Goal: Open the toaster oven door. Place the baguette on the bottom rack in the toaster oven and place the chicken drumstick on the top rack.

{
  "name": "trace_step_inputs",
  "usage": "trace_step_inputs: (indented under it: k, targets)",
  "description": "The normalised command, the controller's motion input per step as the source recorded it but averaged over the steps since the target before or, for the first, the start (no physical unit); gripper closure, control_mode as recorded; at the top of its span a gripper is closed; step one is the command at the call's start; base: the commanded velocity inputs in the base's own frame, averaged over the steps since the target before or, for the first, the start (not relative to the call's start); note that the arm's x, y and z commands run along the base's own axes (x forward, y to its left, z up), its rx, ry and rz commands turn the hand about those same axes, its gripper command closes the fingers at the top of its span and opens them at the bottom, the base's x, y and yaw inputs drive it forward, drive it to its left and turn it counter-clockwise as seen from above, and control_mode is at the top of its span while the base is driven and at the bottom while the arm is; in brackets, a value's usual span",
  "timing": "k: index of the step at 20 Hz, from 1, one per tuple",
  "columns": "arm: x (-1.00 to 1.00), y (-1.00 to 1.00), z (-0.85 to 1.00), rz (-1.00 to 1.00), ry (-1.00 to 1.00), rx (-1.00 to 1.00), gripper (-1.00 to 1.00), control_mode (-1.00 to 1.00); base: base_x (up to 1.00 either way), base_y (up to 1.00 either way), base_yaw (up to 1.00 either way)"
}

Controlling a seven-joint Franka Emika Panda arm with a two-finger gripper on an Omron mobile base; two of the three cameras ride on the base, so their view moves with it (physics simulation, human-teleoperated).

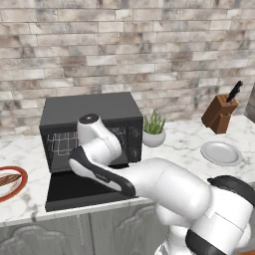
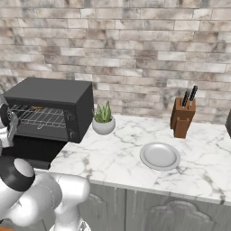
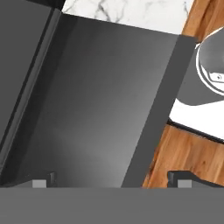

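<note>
The black toaster oven (image 1: 89, 107) stands on the marble counter. Its door (image 1: 64, 191) lies folded down flat at the counter's front edge. Inside, the top rack (image 2: 40, 112) sits above the bottom rack (image 2: 43, 123). A small orange-brown patch shows over the upper rack; I cannot tell whether it is the chicken drumstick. The baguette (image 1: 7, 179) lies on a red-rimmed plate (image 1: 20, 188) left of the oven. My gripper (image 3: 113, 181) hangs open just above the door (image 3: 96, 100), with nothing between its fingers.
A potted plant (image 1: 154, 130) stands right of the oven. Further right are a bare grey plate (image 1: 220, 153) and a wooden knife block (image 1: 220, 113). My own arm crosses in front of the oven's mouth. Wooden floor (image 3: 183, 153) shows past the door's edge.
</note>
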Motion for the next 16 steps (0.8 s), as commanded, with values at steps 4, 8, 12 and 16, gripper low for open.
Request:
trace_step_inputs:
  k: [4, 8, 12, 16]
  targets:
    - [-0.01, -0.09, 0.0, 0.12, -0.37, -0.2, -1.0, -1.0, 0.0, 0.0, 0.0]
    - [0.0, -0.09, 0.11, 0.14, -0.2, -0.21, -1.0, -1.0, 0.0, 0.0, 0.0]
    - [0.0, -0.01, 0.23, 0.12, -0.04, -0.25, -1.0, -1.0, 0.0, 0.0, 0.0]
    - [0.02, -0.06, 0.19, 0.1, -0.02, -0.25, -1.0, -1.0, 0.0, 0.0, 0.0]
